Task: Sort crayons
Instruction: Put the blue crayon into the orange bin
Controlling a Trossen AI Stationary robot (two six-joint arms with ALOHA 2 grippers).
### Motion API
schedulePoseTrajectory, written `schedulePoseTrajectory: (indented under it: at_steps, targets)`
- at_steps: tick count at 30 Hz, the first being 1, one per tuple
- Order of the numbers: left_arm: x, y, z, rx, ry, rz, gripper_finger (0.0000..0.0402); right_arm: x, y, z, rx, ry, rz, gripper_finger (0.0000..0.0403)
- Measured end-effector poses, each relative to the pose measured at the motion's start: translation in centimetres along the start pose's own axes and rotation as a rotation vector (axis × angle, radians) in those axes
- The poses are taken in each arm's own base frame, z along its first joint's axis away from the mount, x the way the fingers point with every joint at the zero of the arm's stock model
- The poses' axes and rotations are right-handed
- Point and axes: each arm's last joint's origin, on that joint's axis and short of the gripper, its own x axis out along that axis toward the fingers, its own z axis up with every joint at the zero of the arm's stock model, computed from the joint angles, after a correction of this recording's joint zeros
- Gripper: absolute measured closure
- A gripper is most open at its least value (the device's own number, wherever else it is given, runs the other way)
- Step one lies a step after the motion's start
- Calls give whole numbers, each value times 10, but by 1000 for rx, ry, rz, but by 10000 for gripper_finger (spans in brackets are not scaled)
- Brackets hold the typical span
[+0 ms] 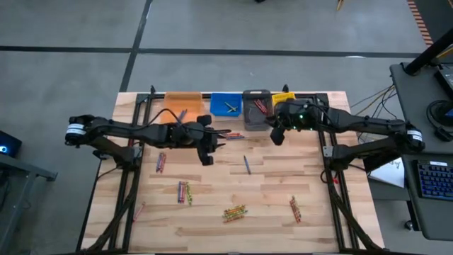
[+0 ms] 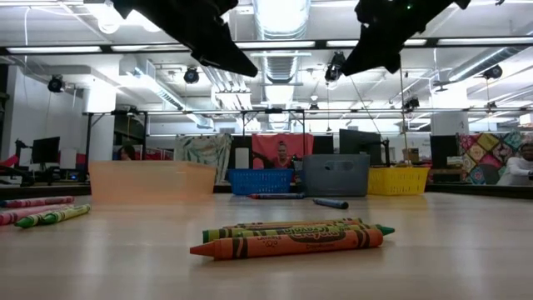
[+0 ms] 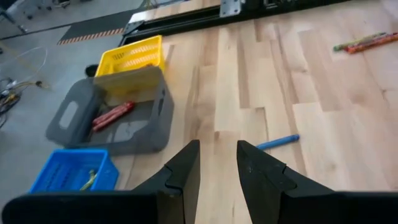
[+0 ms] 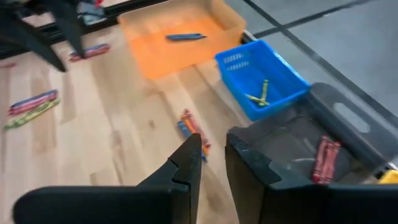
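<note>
Both hands above the worktop, nothing held.
My right hand hangs narrowly parted by the grey bin; my left hand likewise, over scattered crayons.

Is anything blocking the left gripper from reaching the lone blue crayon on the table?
Nothing visible does. The left gripper hangs above bare wood, with nothing between its fingers, and the blue crayon lies alone ahead of it. The grey bin sits off to one side.
</note>
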Motion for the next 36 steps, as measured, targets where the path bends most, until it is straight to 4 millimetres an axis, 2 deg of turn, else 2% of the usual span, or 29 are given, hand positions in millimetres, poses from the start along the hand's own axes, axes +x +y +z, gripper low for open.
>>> schedulePoseTrajectory:
  at_steps: [4,10,19,24,29,36]
  targets:
    - [12,-3,-3,19,-1,-13,313,-2,12,-4,-47,5,45,353]
    - [37,-12,-8,136,-42,-97,311,-6,22,-14,-81,17,92,359]
    - [85,-24,-23,376,-2,-129,264,-14,29,-18,-120,2,132,360]
    - [109,-26,-24,490,-19,-247,243,-17,28,-17,-116,-10,134,360]
    - [137,-17,-28,526,-25,-402,240,-17,28,-17,-105,-10,135,360]
    - [182,-23,-45,632,81,-532,244,-17,28,-17,-96,-8,135,359]
